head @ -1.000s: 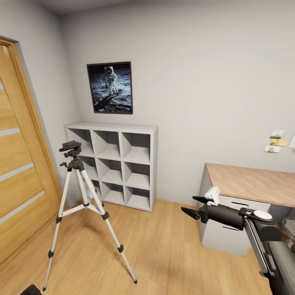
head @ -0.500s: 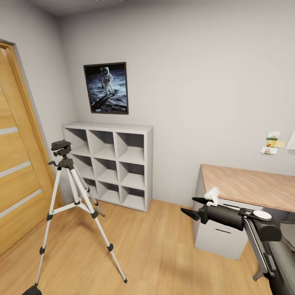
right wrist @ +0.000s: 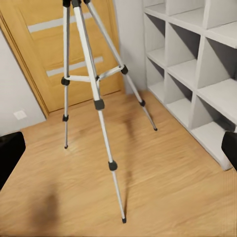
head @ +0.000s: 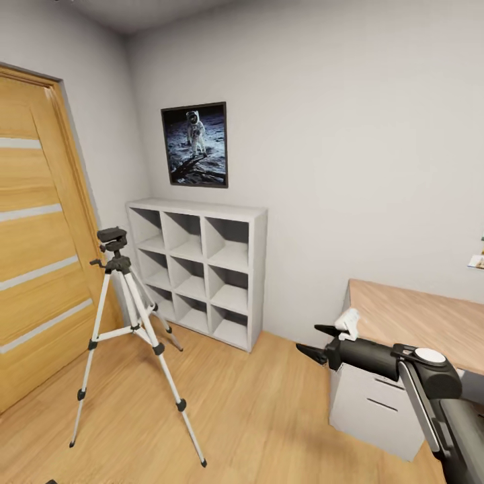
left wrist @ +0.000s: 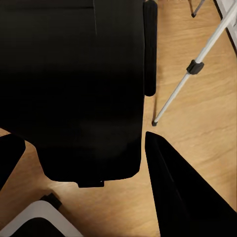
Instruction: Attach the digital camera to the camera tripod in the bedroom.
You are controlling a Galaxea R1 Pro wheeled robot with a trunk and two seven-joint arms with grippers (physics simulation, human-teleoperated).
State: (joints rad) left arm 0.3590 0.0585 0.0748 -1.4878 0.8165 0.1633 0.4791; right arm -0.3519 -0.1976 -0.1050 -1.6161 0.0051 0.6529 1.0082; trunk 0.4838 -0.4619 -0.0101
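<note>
Wooden floor runs to the door, where the camera tripod [head: 128, 336] stands. My left fingers [left wrist: 182, 192] hold a black box, likely the digital camera [left wrist: 74, 89]. My right gripper [head: 317, 341] is wide apart. I should roll close, slowly.

- camera tripod [head: 128, 336]: silver legs, black joints, feet and head
- door [head: 37, 255]: honey wood, crossed by pale grey stripes
- shelf unit [head: 202, 269]: light grey
- floor [head: 255, 410]: light wood grain
- desk top [head: 417, 323]: reddish-tan wood
- framed picture [head: 195, 144]: black frame, grey moonscape, white astronaut
- right gripper [head: 317, 341]: black
</note>
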